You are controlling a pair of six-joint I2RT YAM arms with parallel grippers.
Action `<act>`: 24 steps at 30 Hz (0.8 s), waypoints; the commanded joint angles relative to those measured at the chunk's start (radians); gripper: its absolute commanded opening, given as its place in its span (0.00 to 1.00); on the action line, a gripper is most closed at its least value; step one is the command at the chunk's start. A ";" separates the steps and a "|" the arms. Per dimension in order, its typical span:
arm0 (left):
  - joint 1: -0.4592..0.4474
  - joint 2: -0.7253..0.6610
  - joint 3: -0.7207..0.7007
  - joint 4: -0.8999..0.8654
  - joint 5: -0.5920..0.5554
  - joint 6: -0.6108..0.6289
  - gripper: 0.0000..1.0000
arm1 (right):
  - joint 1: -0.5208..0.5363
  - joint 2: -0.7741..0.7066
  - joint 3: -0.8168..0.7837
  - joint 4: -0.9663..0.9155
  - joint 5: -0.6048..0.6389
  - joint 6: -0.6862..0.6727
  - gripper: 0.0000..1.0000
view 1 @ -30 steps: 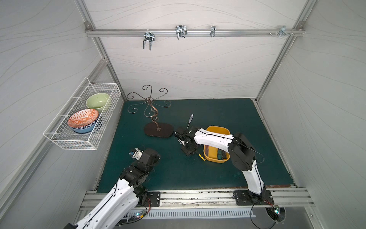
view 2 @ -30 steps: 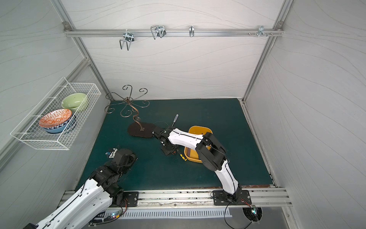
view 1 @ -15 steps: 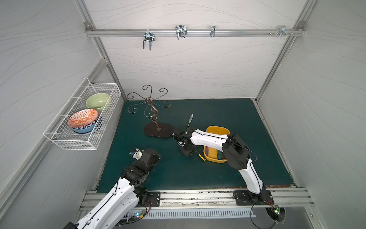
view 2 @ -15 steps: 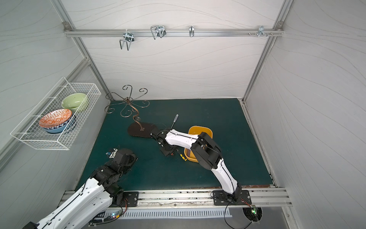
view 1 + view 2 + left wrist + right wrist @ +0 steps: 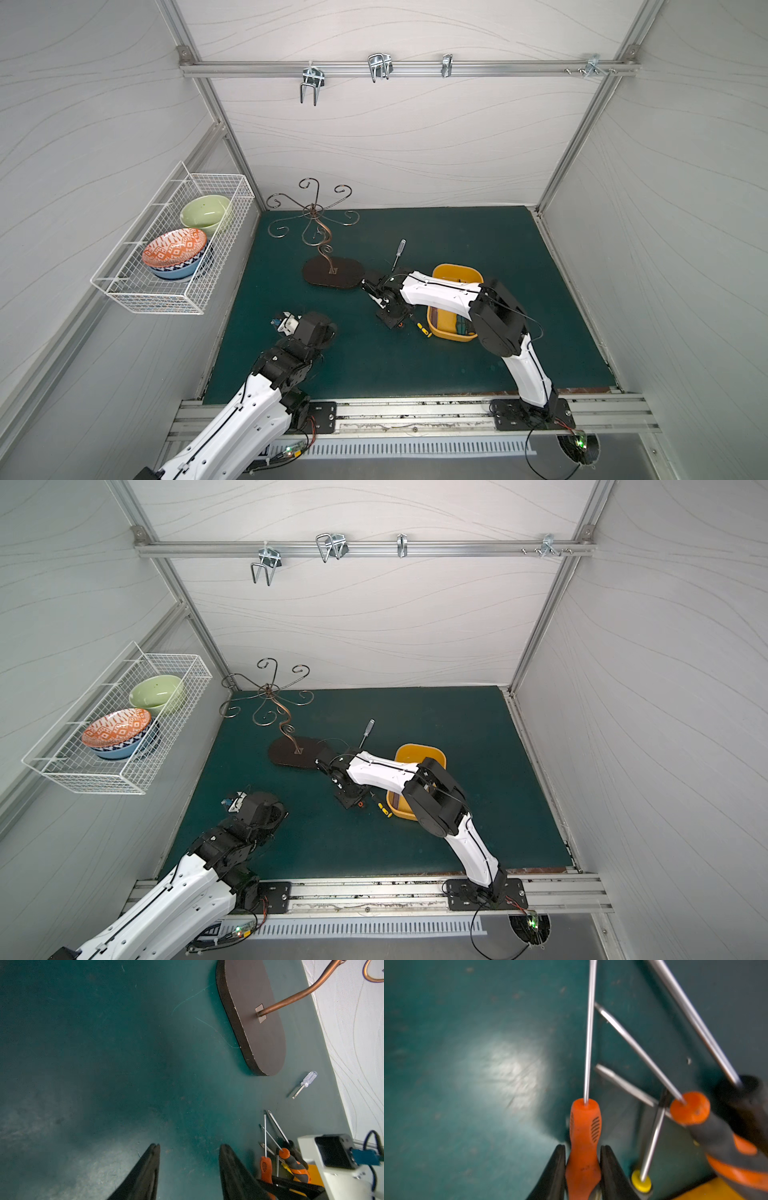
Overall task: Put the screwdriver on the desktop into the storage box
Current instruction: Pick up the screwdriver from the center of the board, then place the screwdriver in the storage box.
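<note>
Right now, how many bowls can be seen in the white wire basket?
2. The green bowl sits at the far end of the wire basket; the orange-patterned bowl sits at the near end. A blue one may be nested under it.

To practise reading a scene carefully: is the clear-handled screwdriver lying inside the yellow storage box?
No: in a top view the clear-handled screwdriver lies on the desktop, apart from the storage box.

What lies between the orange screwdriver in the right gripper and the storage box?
In the right wrist view, a yellow-capped screwdriver and an orange-and-black screwdriver lie between the orange screwdriver and the storage box.
</note>
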 commanded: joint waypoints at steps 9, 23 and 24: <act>0.007 0.032 0.082 0.062 0.006 0.112 0.50 | -0.093 -0.534 -0.306 0.024 -0.111 0.245 0.00; 0.005 0.338 0.152 0.204 0.252 0.145 0.52 | -0.456 -0.684 -0.594 0.162 -0.178 0.487 0.02; 0.005 0.356 0.157 0.209 0.273 0.143 0.52 | -0.456 -0.665 -0.603 0.175 -0.184 0.491 0.02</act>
